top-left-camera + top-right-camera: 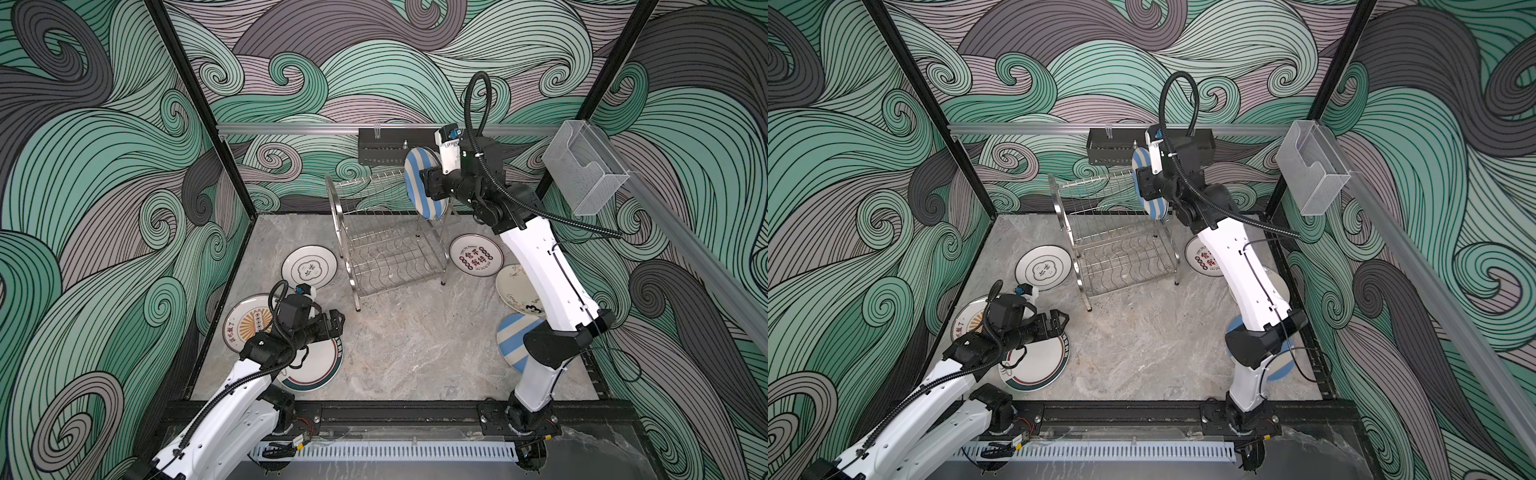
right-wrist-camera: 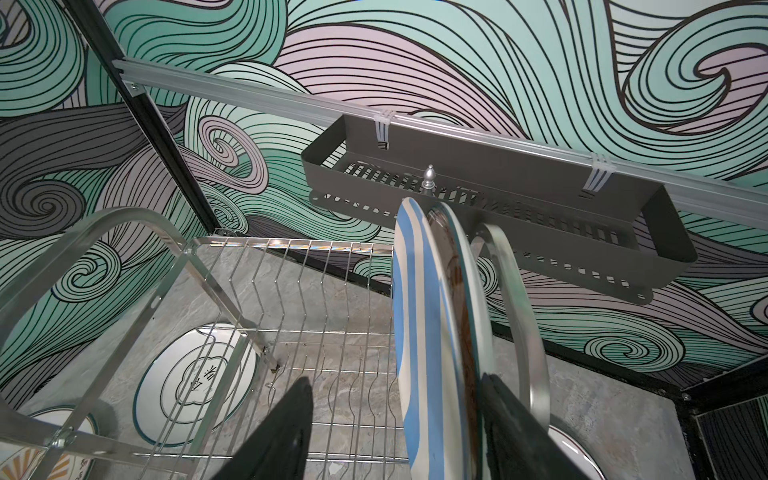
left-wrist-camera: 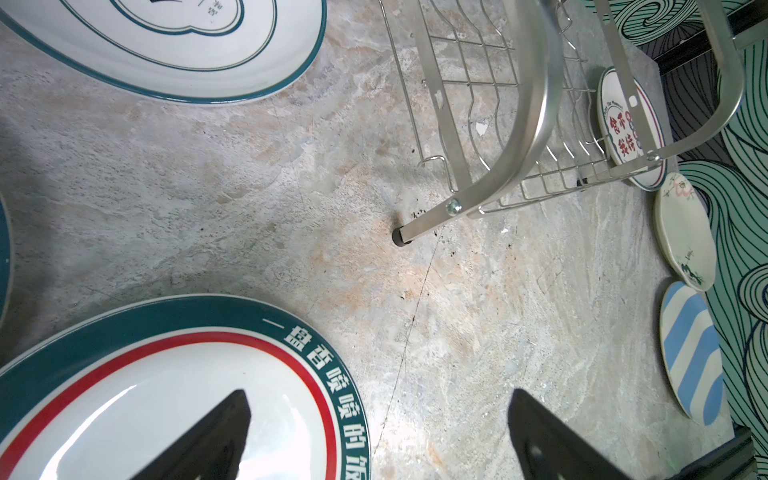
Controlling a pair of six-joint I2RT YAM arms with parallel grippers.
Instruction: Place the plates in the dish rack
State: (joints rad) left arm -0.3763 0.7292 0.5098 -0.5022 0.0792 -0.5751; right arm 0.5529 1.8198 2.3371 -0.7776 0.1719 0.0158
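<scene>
Dish rack (image 1: 390,257), upper tier, end nearest my right arm: two plates stand on edge, the striped plate (image 2: 415,332) and a teal-rimmed plate (image 2: 461,291) just behind it, beside the arch. My right gripper (image 2: 397,380) straddles both, jaws parted, one finger clear of the striped face. My left gripper (image 3: 378,395) gapes empty above the red-ringed plate (image 3: 124,395). Six plates lie flat on the table (image 1: 415,332).

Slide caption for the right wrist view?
Open right gripper at the blue-white striped plate standing on edge beside a second plate, top tier of the dish rack.
</scene>
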